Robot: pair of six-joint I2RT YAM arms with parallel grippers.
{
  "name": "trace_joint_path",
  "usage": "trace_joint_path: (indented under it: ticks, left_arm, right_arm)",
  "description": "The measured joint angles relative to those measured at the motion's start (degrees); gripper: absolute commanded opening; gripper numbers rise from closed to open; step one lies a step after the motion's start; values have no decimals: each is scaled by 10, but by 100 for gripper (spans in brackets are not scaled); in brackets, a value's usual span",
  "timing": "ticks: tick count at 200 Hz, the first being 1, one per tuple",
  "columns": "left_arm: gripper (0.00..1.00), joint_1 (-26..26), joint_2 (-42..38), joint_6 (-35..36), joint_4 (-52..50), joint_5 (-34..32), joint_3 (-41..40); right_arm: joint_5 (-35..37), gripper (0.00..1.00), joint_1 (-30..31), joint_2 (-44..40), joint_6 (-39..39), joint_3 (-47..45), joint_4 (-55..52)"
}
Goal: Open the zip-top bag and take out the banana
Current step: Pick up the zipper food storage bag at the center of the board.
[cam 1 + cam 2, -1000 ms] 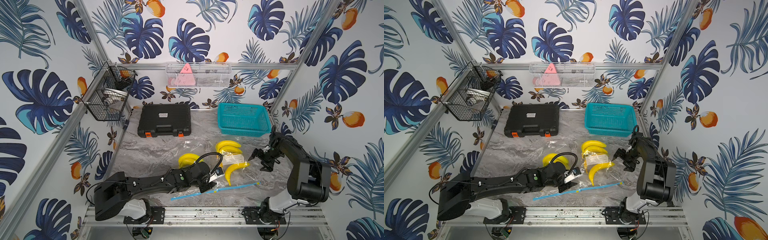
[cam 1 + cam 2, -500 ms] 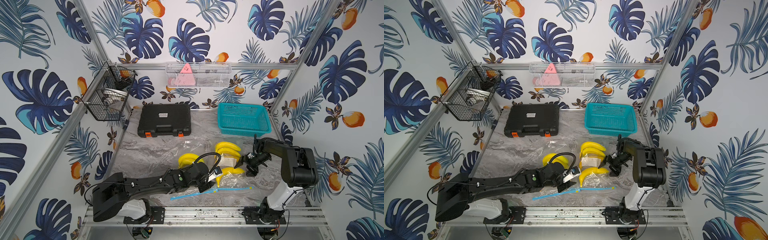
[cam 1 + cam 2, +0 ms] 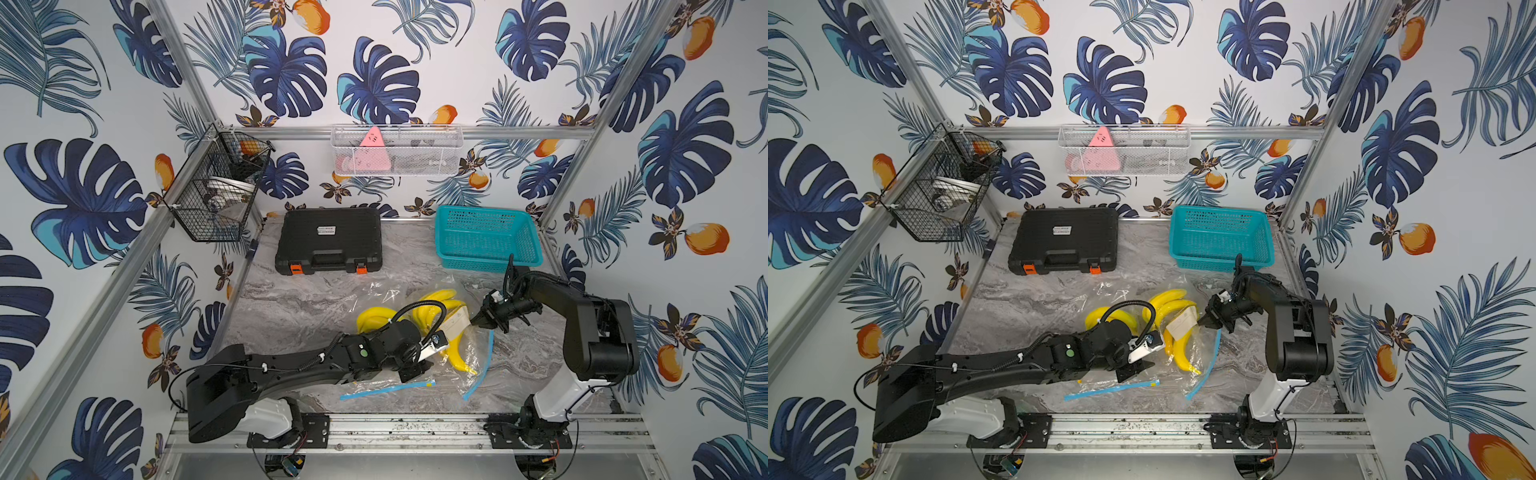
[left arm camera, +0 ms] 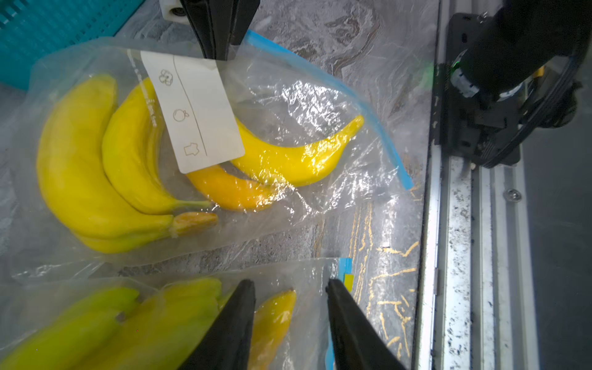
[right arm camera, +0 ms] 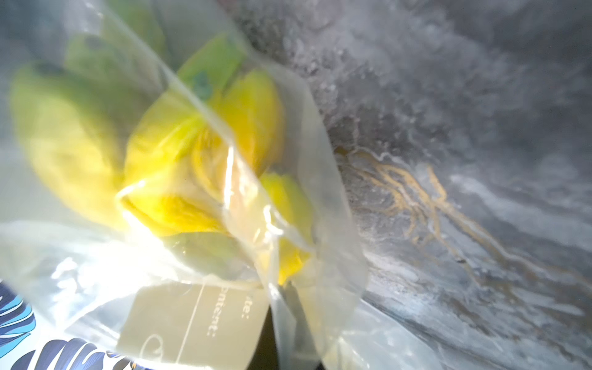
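Two clear bags are noted on the grey marbled tabletop (image 3: 299, 303), at lower centre of the frame in both top views. The labelled zip-top bag (image 4: 304, 96) is seen lying flat, with its blue zip strip (image 3: 482, 361) running down its right side in a top view; whether the zip is sealed cannot be told. Several yellow bananas (image 4: 298, 157) are recorded inside it, partly covered by a white label (image 4: 195, 112). The right fingers (image 3: 478, 322) are observed pressed fully together, with the bag's edge beside the label pinched between them; in the right wrist view the plastic is seen bunched at the fingers, though blurred. The left fingers (image 4: 237, 320) are held partly apart with nothing gripped. Their tips are set over a second zip-top bag (image 4: 298, 275) at the bottom of the left wrist frame, and a banana end (image 4: 278, 307) inside it lies between them. Contact with that plastic cannot be confirmed. A black case (image 3: 328, 241) and a teal basket (image 3: 486, 237) are logged at upper centre of the tabletop, well apart from both bags.
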Motion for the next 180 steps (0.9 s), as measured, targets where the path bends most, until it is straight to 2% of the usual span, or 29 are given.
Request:
trace_joint_path:
  ticks: [22, 62, 97, 127, 153, 165, 180]
  left_arm:
    - [49, -24, -20, 9, -12, 7, 24]
    - [58, -91, -11, 29, -46, 21, 44]
    - [58, -135, 14, 40, -68, 23, 59]
    - [60, -179, 59, 39, -59, -32, 98]
    - [60, -206, 120, 34, -59, -114, 121]
    - [67, -211, 141, 27, -55, -158, 124]
    - [67, -224, 162, 19, -50, -215, 126]
  right_arm:
    - [-10, 4, 0, -16, 31, 19, 0]
    - [-35, 4, -7, -35, 82, 30, 4]
    - [-49, 4, -14, -59, 126, 21, 14]
    - [-57, 3, -17, -90, 179, -14, 41]
    - [-69, 4, -17, -129, 232, -54, 75]
    - [-73, 4, -18, -140, 247, -65, 82]
    - [-77, 3, -21, -150, 262, -77, 96]
